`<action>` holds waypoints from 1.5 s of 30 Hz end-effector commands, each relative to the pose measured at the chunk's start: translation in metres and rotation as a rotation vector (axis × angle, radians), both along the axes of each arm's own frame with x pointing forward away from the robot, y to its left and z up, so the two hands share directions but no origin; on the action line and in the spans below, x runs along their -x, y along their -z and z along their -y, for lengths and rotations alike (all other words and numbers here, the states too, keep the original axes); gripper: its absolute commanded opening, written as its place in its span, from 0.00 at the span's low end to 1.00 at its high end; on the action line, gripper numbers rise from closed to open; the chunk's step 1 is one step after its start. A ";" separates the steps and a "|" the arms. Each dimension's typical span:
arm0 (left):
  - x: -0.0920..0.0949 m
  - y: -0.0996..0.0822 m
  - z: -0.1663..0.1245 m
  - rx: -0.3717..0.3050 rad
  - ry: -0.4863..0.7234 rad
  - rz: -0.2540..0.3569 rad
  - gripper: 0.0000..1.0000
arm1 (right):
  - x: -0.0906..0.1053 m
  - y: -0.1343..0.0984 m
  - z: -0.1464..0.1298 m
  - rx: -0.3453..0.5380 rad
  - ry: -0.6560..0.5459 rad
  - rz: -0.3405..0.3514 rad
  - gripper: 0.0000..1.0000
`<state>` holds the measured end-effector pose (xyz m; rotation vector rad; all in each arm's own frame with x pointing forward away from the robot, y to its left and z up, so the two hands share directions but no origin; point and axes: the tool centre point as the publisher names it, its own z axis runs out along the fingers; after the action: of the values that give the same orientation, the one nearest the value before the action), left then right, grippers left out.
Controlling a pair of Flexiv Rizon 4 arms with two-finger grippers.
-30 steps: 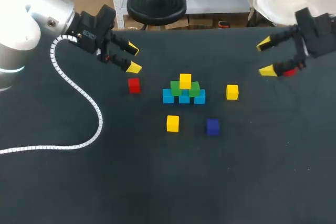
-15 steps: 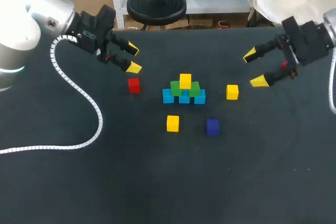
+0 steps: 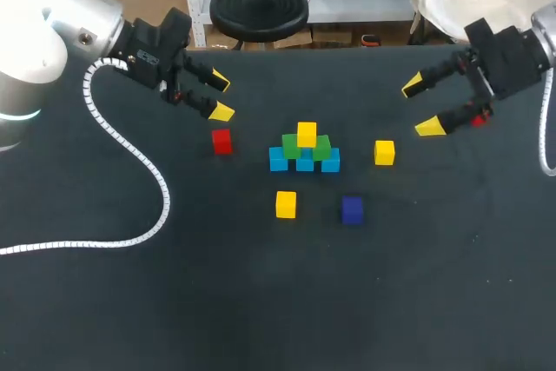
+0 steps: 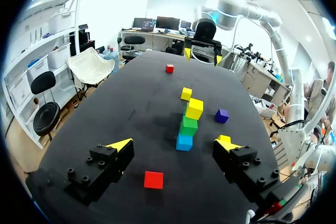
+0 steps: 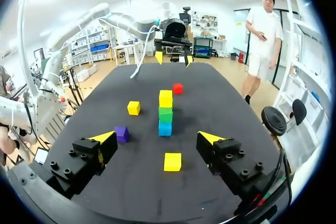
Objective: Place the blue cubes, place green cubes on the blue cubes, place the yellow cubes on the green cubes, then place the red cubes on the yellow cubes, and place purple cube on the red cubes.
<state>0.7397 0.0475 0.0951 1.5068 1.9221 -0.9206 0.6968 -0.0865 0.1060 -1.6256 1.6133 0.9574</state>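
Three blue cubes [image 3: 304,163] form a row mid-table, with two green cubes [image 3: 292,146] on them and a yellow cube [image 3: 307,134] on top. Loose yellow cubes lie at the right [image 3: 384,152] and front [image 3: 286,204]. A purple cube [image 3: 351,209] sits in front. One red cube [image 3: 221,141] lies just below my open left gripper [image 3: 220,97]; a second red cube [image 3: 476,119] shows partly behind my open right gripper [image 3: 420,108]. Ahead of the left gripper [image 4: 173,143] lie the red cube [image 4: 153,179] and the stack [image 4: 188,125]. The right gripper [image 5: 157,138] faces a yellow cube [image 5: 172,161].
A white coiled cable [image 3: 130,154] trails from the left arm across the table's left side. The table [image 3: 278,301] is a dark mat. In the right wrist view the purple cube [image 5: 122,133] lies beside one finger, and the left gripper [image 5: 170,56] stands at the far edge.
My right gripper has come in from the right edge toward the cubes. The left arm and all cubes have stayed put.
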 end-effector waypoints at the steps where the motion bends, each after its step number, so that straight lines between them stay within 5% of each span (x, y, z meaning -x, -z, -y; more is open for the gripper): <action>1: -0.002 0.000 0.000 -0.002 0.003 -0.003 1.00 | -0.012 0.006 -0.022 0.002 -0.027 0.004 1.00; 8: -0.002 0.000 0.000 -0.002 0.003 -0.003 1.00 | -0.004 0.037 -0.038 -0.029 -0.029 -0.056 1.00; 19: -0.002 0.000 0.000 -0.002 0.003 -0.003 1.00 | 0.020 0.067 -0.020 -0.032 -0.010 -0.083 1.00; 45: -0.002 0.000 0.000 -0.002 0.003 -0.003 1.00 | 0.006 0.096 -0.016 0.002 -0.035 -0.136 1.00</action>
<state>0.7397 0.0475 0.0951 1.5068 1.9220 -0.9206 0.6858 -0.0742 0.0149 -1.6175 1.6788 1.0984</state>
